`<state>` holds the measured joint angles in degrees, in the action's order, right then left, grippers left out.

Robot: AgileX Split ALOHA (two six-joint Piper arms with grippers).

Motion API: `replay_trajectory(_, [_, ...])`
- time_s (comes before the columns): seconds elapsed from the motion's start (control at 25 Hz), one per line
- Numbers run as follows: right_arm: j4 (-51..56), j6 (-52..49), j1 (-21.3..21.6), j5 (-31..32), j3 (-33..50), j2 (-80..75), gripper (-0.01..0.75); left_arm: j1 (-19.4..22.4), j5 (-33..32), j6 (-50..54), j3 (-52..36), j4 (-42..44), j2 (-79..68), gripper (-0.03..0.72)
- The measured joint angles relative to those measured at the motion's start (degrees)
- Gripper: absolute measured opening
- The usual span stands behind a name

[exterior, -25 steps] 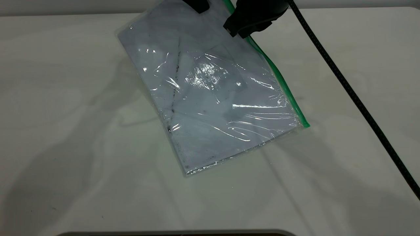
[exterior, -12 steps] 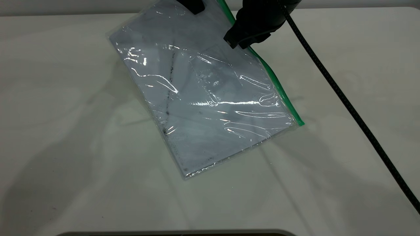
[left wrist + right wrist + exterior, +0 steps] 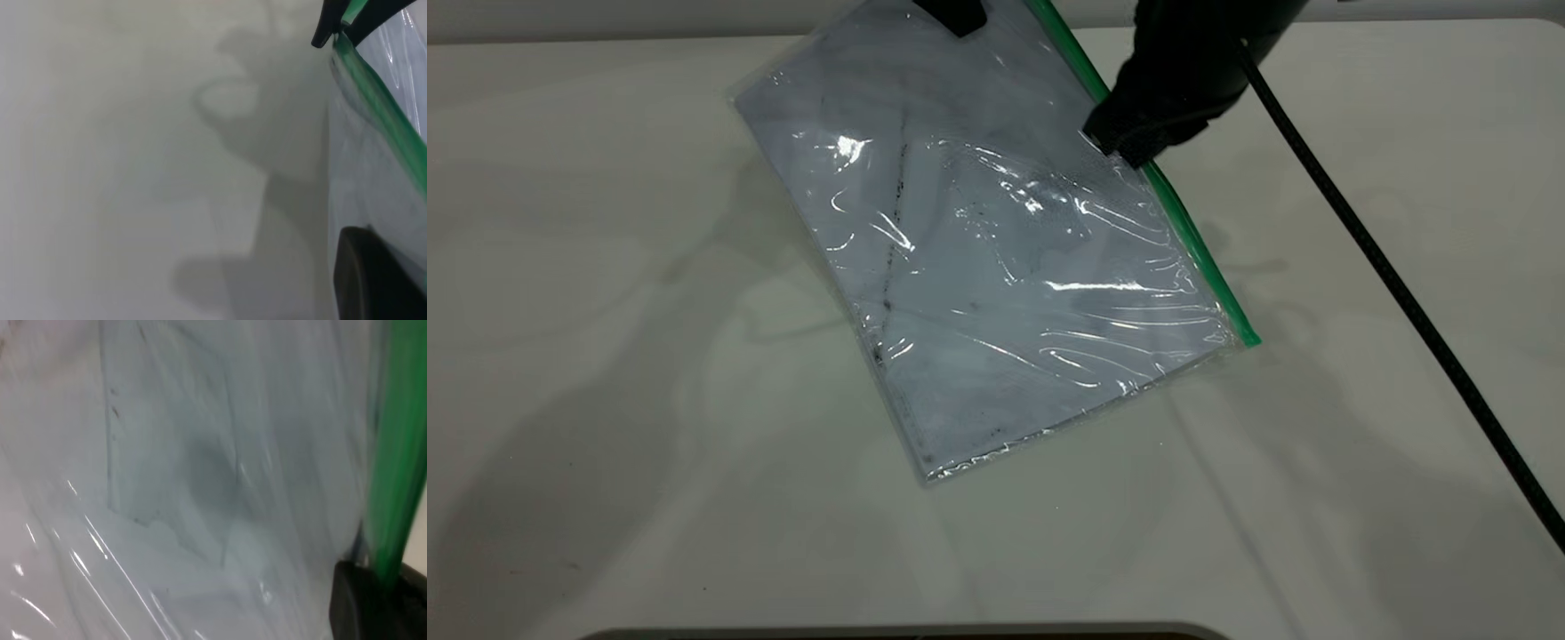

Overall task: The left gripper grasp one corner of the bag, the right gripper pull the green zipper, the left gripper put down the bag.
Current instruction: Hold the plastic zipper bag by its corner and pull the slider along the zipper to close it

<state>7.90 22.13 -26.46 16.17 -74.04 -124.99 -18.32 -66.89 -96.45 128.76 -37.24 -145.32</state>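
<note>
Fingers of the right gripper (image 3: 1125, 147) are clamping the green zipper (image 3: 1192, 244) partway along the bag's long edge; in the right wrist view the strip (image 3: 393, 473) is running straight into the black jaw. Below the gripper the green zipper is stretching on to the bag's lower right corner, where it is ending just off the table (image 3: 605, 356). Up and to the left of that gripper, at the frame's top edge, the left gripper (image 3: 953, 12) is pinching the corner of the bag (image 3: 1005, 11), holding that end raised. The bag (image 3: 978, 267) is slanting down from there, its lower short edge lying near the table's middle. Bare tabletop is spreading wide on every side. A ribbed black cable (image 3: 1396, 284) is trailing from the right gripper toward the right edge.
</note>
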Motion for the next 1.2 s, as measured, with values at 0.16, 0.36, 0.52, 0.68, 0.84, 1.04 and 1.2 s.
replay_trajectory(0.16, [0.04,0.00,0.25,1.83,0.00,-0.75,0.036,0.00,0.00,-0.04,0.00,-0.02,0.00,0.053])
replay_trajectory(0.36, [-0.12,0.00,0.29,5.75,0.00,-1.98,0.036,0.00,0.00,0.01,0.00,-0.02,0.00,0.053])
replay_trajectory(0.52, [-0.12,0.00,0.29,9.95,-0.05,-2.22,0.036,0.00,0.00,0.01,0.00,-0.19,0.00,0.053])
replay_trajectory(0.68, [-0.12,0.00,0.29,14.09,-0.07,-2.22,0.036,0.00,0.00,0.01,0.00,-0.58,0.00,0.053])
replay_trajectory(0.84, [-0.12,0.00,0.29,19.21,-0.07,-2.27,0.036,0.00,0.00,0.01,0.00,-0.86,0.00,0.053])
replay_trajectory(1.04, [-0.12,0.00,0.29,24.49,-0.27,-2.27,0.036,0.00,0.00,0.01,0.00,-1.03,0.00,0.053])
replay_trajectory(1.2, [-0.12,0.00,0.29,29.03,-0.37,-2.27,0.036,0.00,0.05,0.01,0.00,-1.09,0.00,0.053])
